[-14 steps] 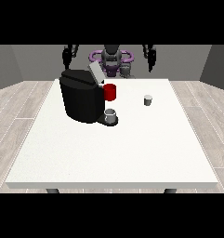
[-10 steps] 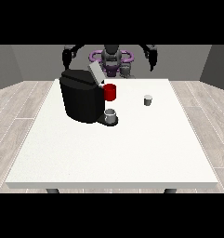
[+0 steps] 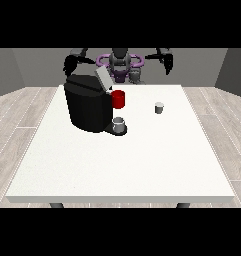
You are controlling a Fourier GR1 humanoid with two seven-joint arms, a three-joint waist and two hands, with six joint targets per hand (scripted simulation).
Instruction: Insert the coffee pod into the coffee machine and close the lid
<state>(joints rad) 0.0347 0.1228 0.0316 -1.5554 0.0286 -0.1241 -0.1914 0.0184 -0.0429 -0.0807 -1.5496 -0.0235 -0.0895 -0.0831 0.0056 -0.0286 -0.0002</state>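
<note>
The small grey cup-shaped coffee pod (image 3: 159, 107) stands upright on the white table (image 3: 122, 160), right of the boxy black coffee machine (image 3: 89, 105). The machine's grey lid (image 3: 103, 79) tilts open; a red part (image 3: 118, 99) juts out above a grey metal cup (image 3: 119, 125). The hand at the view's right (image 3: 167, 64) and the hand at the view's left (image 3: 70, 65) hang raised at the far edge; whether either is open or closed cannot be told.

Even bright light, soft faint shadows, no glare
</note>
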